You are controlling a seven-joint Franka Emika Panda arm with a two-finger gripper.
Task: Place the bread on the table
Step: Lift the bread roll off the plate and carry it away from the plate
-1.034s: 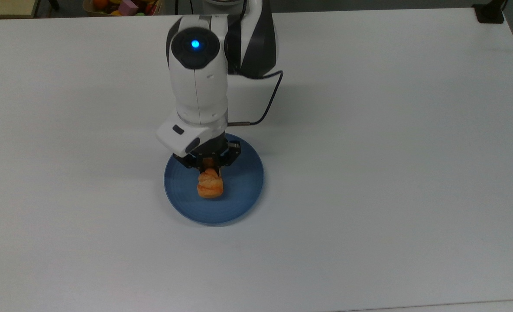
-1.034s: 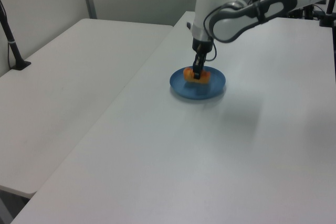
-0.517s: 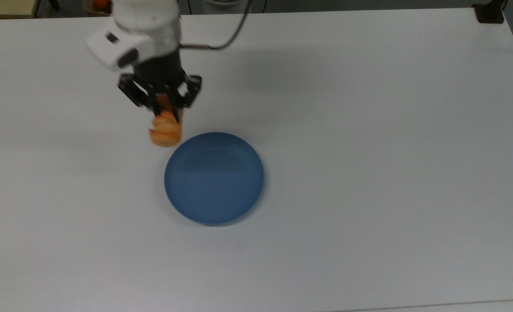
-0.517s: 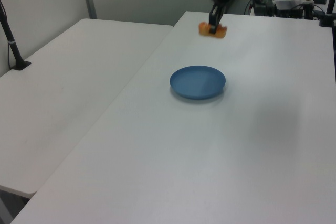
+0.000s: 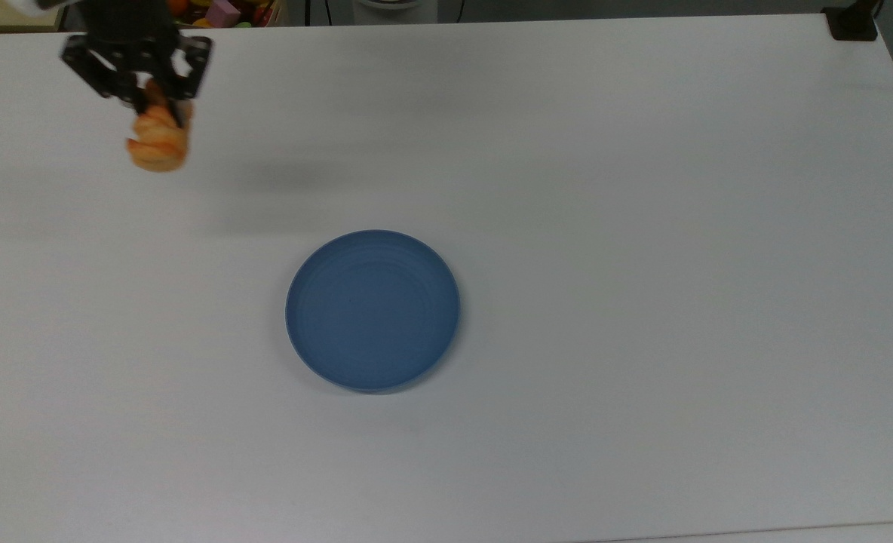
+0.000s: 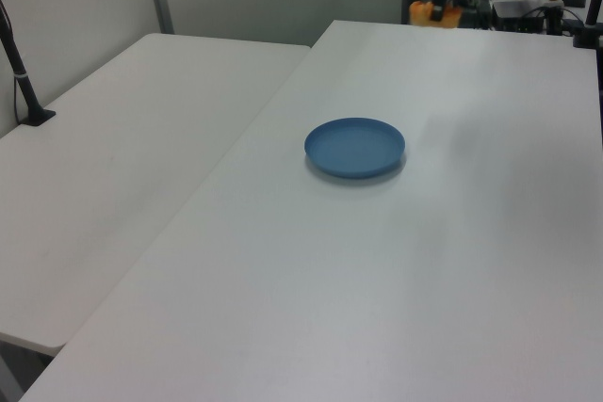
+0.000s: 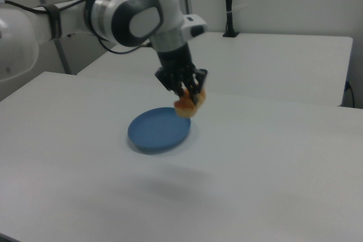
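A wide white desk (image 5: 642,226) spreads across the scene. Nearest in the right view, its surface carries a soft shadow. Beyond that, a round blue plate (image 5: 372,309) sits flat around the middle of the desk, with nothing on it. Past the plate, a white robot arm (image 7: 130,18) reaches in from the right view's left. Its black gripper (image 5: 161,109) points downward, its fingers clamped around the middle of the bread (image 5: 159,142), a small golden-orange braided roll. The bread hangs in the air below the gripper, clear of the desk. In the top view it is well apart from the plate, near the top view's upper left corner. Farther back, a second white table (image 6: 122,157) stands beside the desk.
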